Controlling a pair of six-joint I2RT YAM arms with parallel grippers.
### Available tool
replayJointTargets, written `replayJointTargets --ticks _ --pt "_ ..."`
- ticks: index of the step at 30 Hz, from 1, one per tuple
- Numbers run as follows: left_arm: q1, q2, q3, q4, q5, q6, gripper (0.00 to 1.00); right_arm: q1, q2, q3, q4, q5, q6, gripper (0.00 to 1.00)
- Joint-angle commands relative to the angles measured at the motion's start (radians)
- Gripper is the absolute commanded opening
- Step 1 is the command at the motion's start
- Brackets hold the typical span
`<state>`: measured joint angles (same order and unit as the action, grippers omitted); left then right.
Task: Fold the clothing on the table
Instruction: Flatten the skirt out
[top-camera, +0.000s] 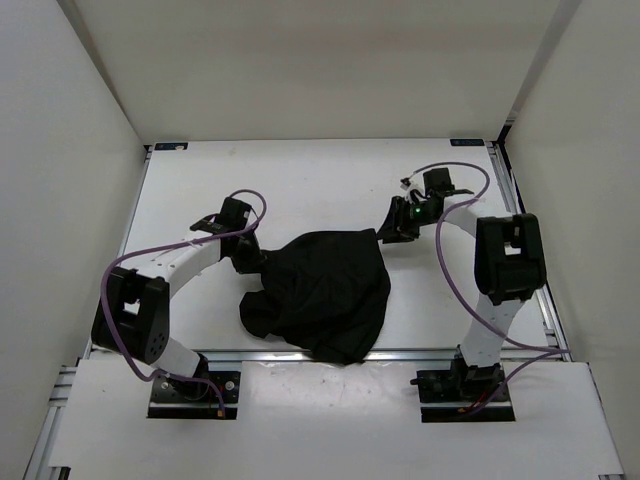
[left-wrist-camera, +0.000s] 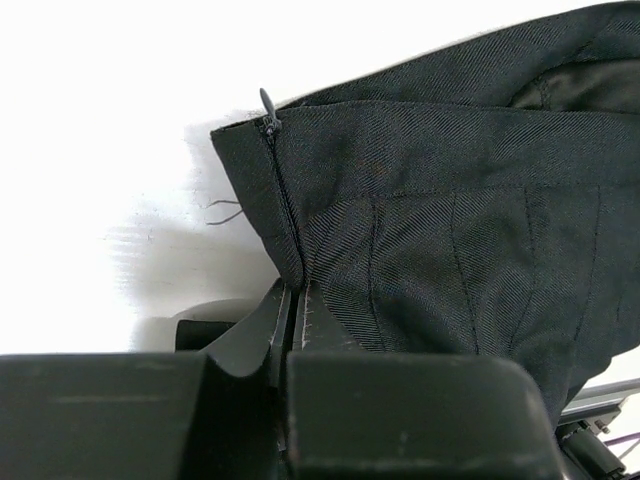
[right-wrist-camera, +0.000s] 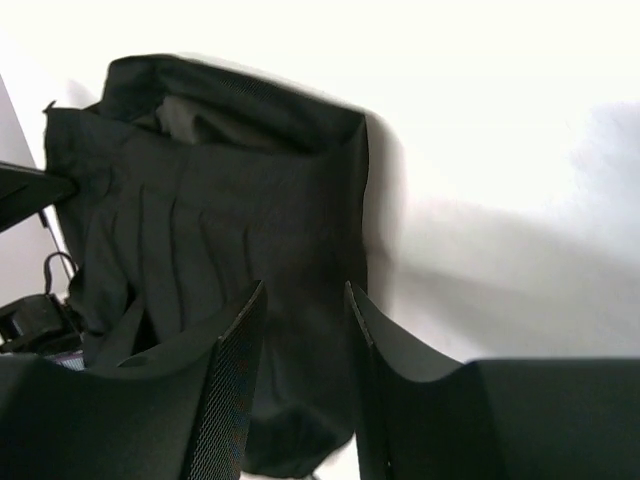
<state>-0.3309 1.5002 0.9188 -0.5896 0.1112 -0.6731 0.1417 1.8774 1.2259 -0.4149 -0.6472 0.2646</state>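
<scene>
The clothing (top-camera: 325, 290), a black pleated garment, lies bunched on the near middle of the table (top-camera: 300, 180), its lower hem reaching the front rail. My left gripper (top-camera: 248, 256) is at its left edge, shut on the fabric. In the left wrist view the left gripper (left-wrist-camera: 293, 300) pinches the clothing (left-wrist-camera: 450, 200) just below the zipper (left-wrist-camera: 272, 135), lifting that corner. My right gripper (top-camera: 396, 228) is at the garment's upper right corner. In the right wrist view the right gripper (right-wrist-camera: 305, 290) is open above the clothing (right-wrist-camera: 230, 200), with nothing held between its fingers.
Metal rails run along the table's front edge (top-camera: 430, 352) and right side (top-camera: 520, 240). Black corner marks (top-camera: 170, 146) sit at the far corners. White walls enclose the table on three sides. Purple cables (top-camera: 450, 270) loop off both arms.
</scene>
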Motion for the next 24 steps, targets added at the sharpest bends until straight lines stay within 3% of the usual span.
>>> replayJointTargets --ticks 1,8,9,10,14,18,21,24 --pt "-0.005 -0.026 0.025 -0.015 -0.015 0.003 0.0 0.016 0.046 0.026 0.132 -0.031 0.015 0.42" --pt "-0.014 -0.035 0.008 -0.023 -0.024 -0.002 0.0 0.027 0.138 0.06 0.195 -0.08 0.036 0.4" --pt "-0.013 -0.037 0.0 -0.015 -0.021 -0.005 0.0 0.027 0.15 0.055 0.199 -0.098 0.057 0.27" --pt "-0.011 -0.037 -0.009 -0.009 -0.018 -0.008 0.0 0.027 0.149 0.046 0.223 -0.126 0.068 0.01" --pt "0.035 -0.047 -0.006 0.03 0.028 -0.003 0.0 0.007 0.01 0.011 0.239 -0.145 0.105 0.0" --pt "0.104 -0.054 0.158 0.013 0.076 0.053 0.0 -0.007 -0.165 0.093 0.018 0.038 -0.007 0.0" --pt "0.147 -0.08 0.259 -0.019 0.1 0.081 0.0 -0.039 -0.254 0.173 -0.149 0.063 -0.053 0.0" --pt "0.135 -0.135 0.261 -0.03 0.127 0.081 0.0 -0.01 -0.341 0.163 -0.277 0.075 -0.093 0.0"
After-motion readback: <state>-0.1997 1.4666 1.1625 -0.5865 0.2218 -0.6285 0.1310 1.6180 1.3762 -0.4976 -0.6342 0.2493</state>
